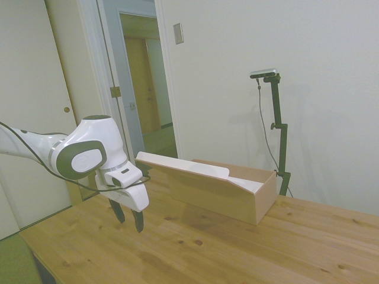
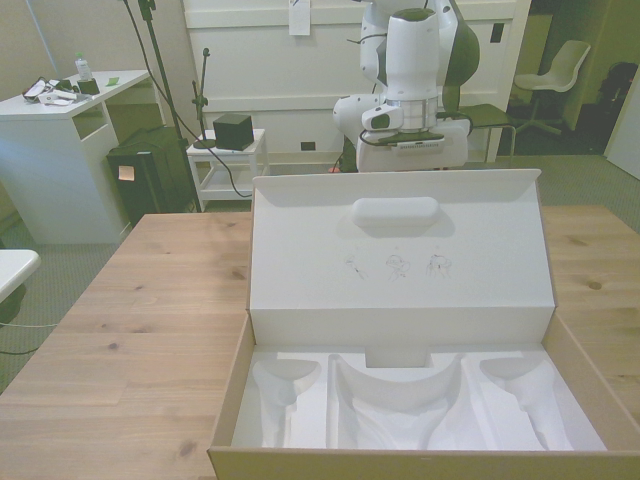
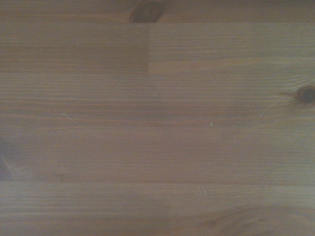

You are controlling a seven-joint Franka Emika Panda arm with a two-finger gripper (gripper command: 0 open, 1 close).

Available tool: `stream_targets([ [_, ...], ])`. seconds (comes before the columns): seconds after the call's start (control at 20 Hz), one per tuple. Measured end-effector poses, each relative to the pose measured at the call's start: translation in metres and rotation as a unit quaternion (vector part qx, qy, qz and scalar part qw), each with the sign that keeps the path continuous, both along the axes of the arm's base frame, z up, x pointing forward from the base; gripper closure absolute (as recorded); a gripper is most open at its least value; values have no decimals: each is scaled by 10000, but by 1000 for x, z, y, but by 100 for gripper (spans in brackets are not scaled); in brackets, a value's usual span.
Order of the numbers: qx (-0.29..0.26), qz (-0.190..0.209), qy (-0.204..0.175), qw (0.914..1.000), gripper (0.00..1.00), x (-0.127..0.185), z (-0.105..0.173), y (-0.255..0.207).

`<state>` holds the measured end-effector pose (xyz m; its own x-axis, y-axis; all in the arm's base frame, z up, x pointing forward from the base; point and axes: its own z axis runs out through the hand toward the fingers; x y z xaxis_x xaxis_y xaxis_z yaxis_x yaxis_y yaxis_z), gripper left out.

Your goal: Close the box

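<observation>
From the side view, the box (image 1: 222,192) sits on the wooden table (image 1: 249,248), toward its far edge: a long light-brown carton with its lid (image 1: 180,165) tilted back and raised, white on its inner face. The gripper (image 1: 129,217) hangs just above the tabletop behind the lid, apart from it, dark fingers (image 1: 138,221) pointing down with a wide gap between them, holding nothing.

In the front view the box (image 2: 425,462) stands open at the table's (image 2: 150,330) near edge. Its lid (image 2: 400,255) leans back, showing a white inside with an oval raised patch and three small drawings. The tray below is white moulded pulp with curved hollows. The gripper's fingers are hidden behind the lid.

The wrist view shows only table (image 3: 157,128) boards with dark knots.
</observation>
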<state>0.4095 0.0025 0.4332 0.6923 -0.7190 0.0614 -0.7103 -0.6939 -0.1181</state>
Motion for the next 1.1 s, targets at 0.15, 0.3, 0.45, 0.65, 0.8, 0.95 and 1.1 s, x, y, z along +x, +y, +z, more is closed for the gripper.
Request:
stream_targets([
  [0.15,1,16,-9,10000,0,1,1,1],
  [0.3,6,18,-171,9999,0,10,17,1],
  [0.45,23,10,-369,9993,0,24,39,0],
  [0.65,2,11,-594,9982,0,51,65,-6],
  [0.8,-10,85,-712,9974,0,76,77,-17],
  [0.95,-73,196,-859,9961,0,97,89,-29],
  [1.1,-191,215,-998,9946,0,118,103,-41],
])
